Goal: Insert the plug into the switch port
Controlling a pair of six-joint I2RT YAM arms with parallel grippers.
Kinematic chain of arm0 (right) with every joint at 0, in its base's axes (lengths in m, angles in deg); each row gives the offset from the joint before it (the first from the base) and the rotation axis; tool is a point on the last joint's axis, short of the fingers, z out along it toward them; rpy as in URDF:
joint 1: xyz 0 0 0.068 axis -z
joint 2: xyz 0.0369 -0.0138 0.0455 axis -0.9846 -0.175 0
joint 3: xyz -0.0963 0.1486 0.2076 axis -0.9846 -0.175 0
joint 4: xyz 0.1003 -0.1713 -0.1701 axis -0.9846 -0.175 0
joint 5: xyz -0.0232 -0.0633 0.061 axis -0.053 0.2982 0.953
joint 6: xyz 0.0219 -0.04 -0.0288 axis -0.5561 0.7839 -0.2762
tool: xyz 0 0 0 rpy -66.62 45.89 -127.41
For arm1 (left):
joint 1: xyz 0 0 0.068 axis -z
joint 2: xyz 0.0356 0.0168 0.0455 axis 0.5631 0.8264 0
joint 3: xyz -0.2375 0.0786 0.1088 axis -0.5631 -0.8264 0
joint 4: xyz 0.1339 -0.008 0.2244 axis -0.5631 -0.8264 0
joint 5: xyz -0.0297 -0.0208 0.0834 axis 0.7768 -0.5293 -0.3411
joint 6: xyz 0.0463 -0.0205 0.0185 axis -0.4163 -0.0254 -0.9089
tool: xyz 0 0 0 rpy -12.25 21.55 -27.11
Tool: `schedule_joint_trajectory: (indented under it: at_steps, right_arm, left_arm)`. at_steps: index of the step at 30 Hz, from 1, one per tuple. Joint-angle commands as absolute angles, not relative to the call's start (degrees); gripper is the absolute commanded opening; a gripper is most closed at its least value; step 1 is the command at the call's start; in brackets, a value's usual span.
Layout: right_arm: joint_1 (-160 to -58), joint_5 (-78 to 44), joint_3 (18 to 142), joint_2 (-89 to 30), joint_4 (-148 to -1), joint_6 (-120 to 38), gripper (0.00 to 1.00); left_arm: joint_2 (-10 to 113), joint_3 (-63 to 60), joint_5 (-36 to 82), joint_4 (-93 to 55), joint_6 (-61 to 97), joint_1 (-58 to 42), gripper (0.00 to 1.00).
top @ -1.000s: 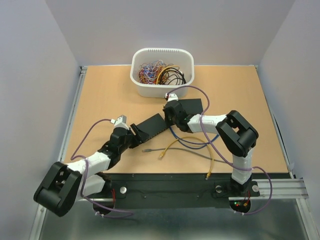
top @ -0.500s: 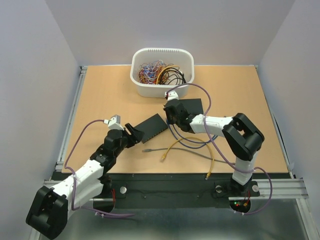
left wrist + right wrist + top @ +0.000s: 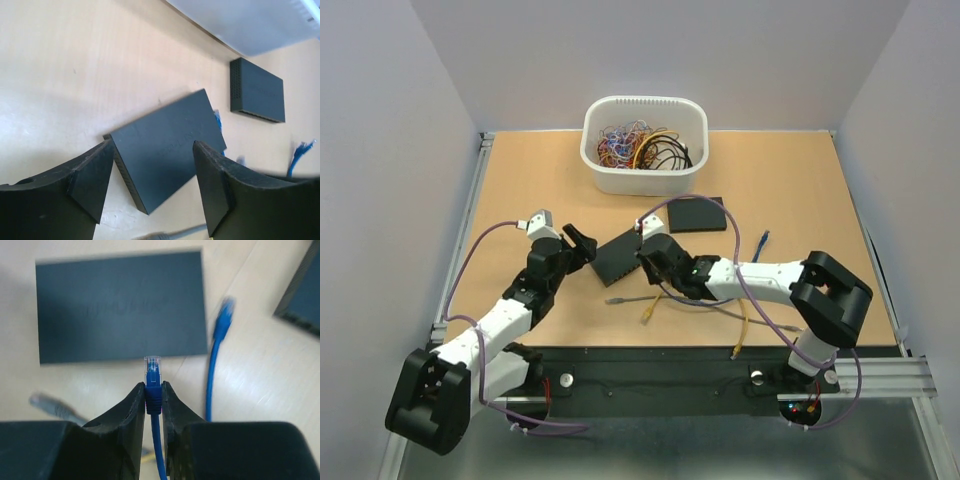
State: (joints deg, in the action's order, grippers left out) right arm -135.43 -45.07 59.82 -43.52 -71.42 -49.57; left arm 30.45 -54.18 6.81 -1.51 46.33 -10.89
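right gripper [image 3: 153, 390] pinches a blue cable [image 3: 153, 400] at lower centre, its clear tip just short of the black switch [image 3: 120, 305]. yellow cable [image 3: 665, 292] lies mid-table. left gripper [image 3: 152, 182] gapes wide, holding nothing, switch beyond.

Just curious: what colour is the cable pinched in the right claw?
Blue cable, clear tip; the right wrist view shows it best.

A robotics lab test cell. Two arms are bolted to a rail [image 3: 880, 375] at a wooden table [image 3: 800, 190], enclosed by plain white walls [image 3: 380, 150]. A white bin [image 3: 610, 180] holds tangled wires.
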Motion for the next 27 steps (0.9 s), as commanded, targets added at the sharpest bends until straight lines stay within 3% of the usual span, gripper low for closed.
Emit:
schedule_joint_trajectory:
  at_steps: [1,6,27]
  right_arm:
    - [-137.0,-43.5,57.2,-40.9,-72.5,-53.7,0.0]
    - [-140.1,-41.1,57.6,-43.0,-72.5,-53.1,0.0]
    - [-142.3,-37.9,68.2,-54.5,-75.5,-52.9,0.01]
  left_arm:
    - [33.4,-51.3,8.5,4.0,44.1,-13.8,0.79]
    - [42.4,-48.8,18.1,9.1,42.5,-16.2,0.8]
    - [59.9,-45.5,23.0,15.1,45.1,-16.6,0.77]
